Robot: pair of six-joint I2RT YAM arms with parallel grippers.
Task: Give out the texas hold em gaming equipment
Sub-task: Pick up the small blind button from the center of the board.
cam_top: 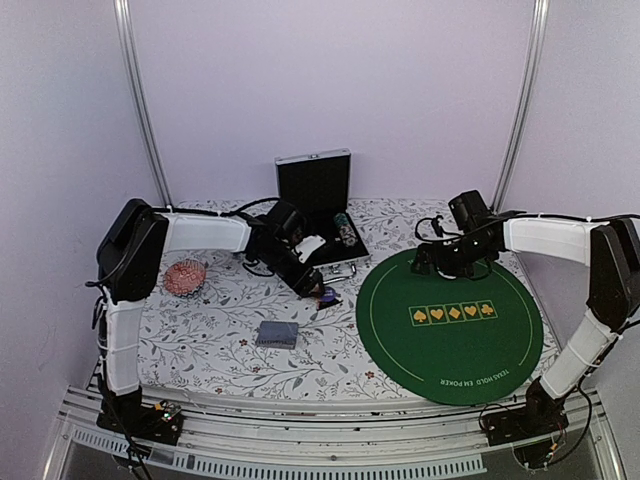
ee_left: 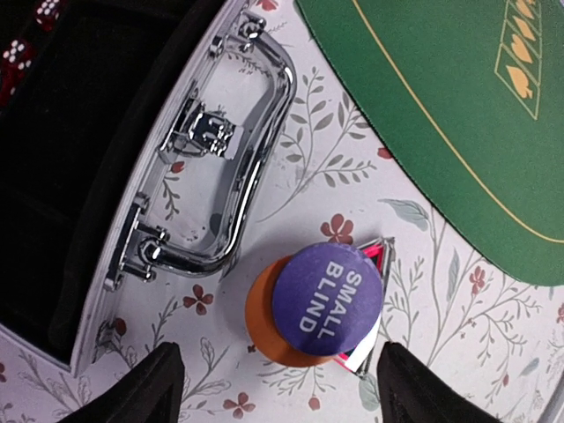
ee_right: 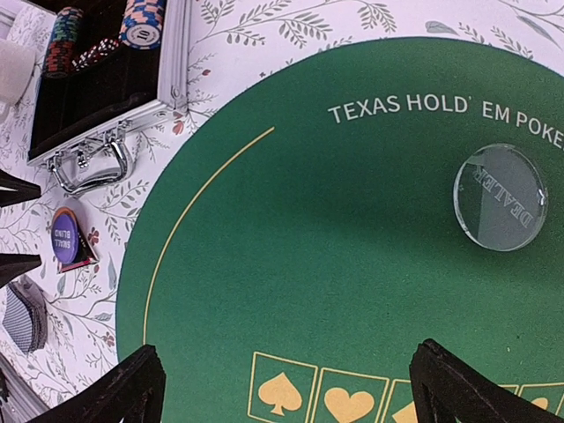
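**A:** Arms, quick?
**B:** Left arm is stretched forward and inward, wrist pitched down. Left end effector [ee_left: 280, 357] is open, fingers spread, with the disc stack just ahead of the gap and not touched. Right arm bends in over the green mat [cam_top: 450, 340]. Right end effector [ee_right: 291, 379] is wide open above the felt, holding nothing.

**A:** Disc stack?
**B:** Purple disc [ee_left: 326, 300] sits on an orange disc [ee_left: 262, 330], both on a dark triangular marker [ee_left: 381, 257] with a pink edge. They're on the floral table [cam_top: 210, 330], just beside the case handle [ee_left: 251, 167] and near the mat edge.

**A:** Containers?
**B:** Aluminium-rimmed case [cam_top: 313, 178], lid upright, black lining. Inside are striped chips [ee_right: 143, 21] in rows and red dice [ee_left: 12, 63].

**A:** Other pieces?
**B:** Card deck [cam_top: 277, 334], blue-grey back up, is on the table in front of the case, apart from the discs. Clear button [ee_right: 500, 197] lies flat on the mat.

**A:** Text?
**B:** Purple disc says "SMALL BLIND". Clear button says "DEALER". Mat says "TEXAS HOLD' EM POKER", plus a row of yellow suit symbols in boxes.
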